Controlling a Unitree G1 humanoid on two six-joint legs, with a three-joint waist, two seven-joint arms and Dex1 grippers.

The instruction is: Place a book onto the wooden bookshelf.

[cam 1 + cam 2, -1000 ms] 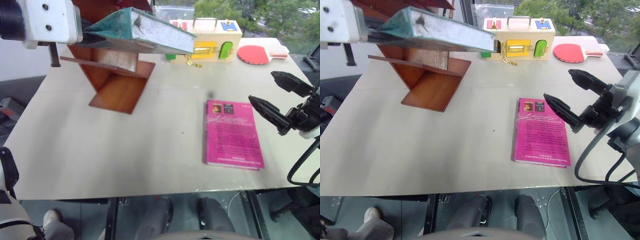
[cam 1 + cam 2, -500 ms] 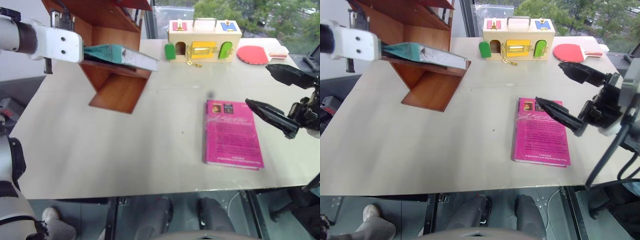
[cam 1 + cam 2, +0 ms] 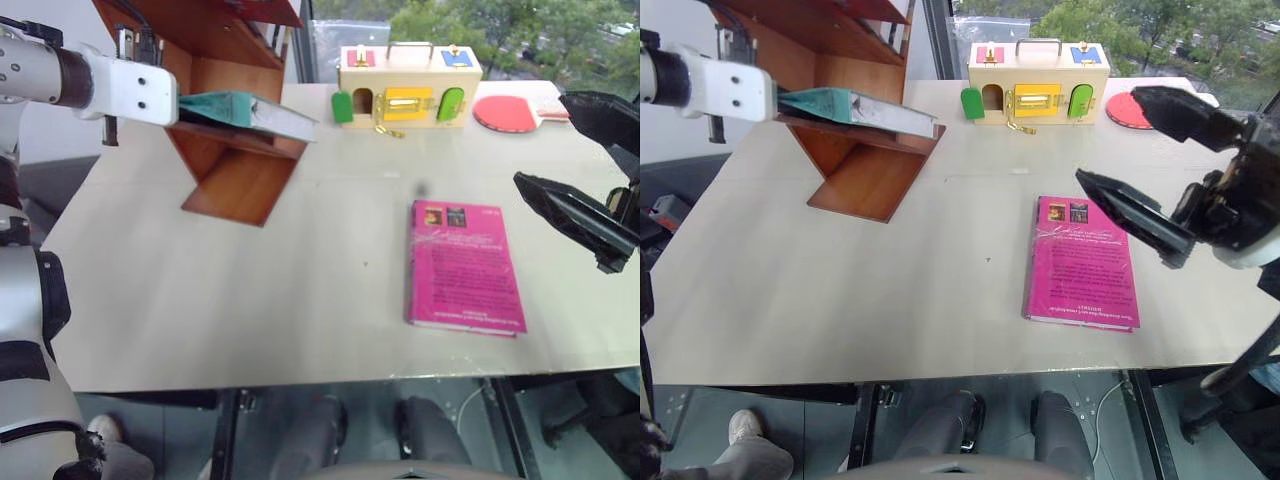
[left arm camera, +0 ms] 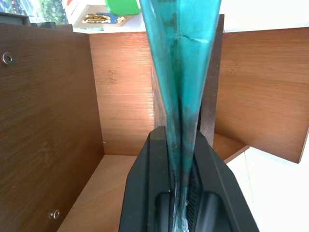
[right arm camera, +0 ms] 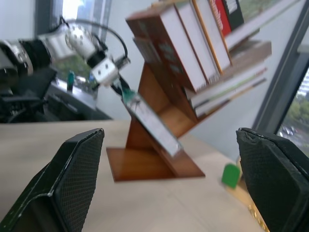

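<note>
Book (image 3: 245,110): lay on a slanted board of the wooden bookshelf (image 3: 235,185)
Left gripper (image 4: 182,193): fingers clamped on the book
Right gripper (image 3: 1160,165): fingers wide apart, empty

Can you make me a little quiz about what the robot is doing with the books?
1. True or false: the left gripper is shut on the teal book.
2. Where is the teal book now? A) flat on the table B) lying on a slanted board of the wooden bookshelf C) in the toy box
3. What colour is the book lying on the table below the open right gripper?

Key: 1 true; 2 B; 3 pink.
</note>
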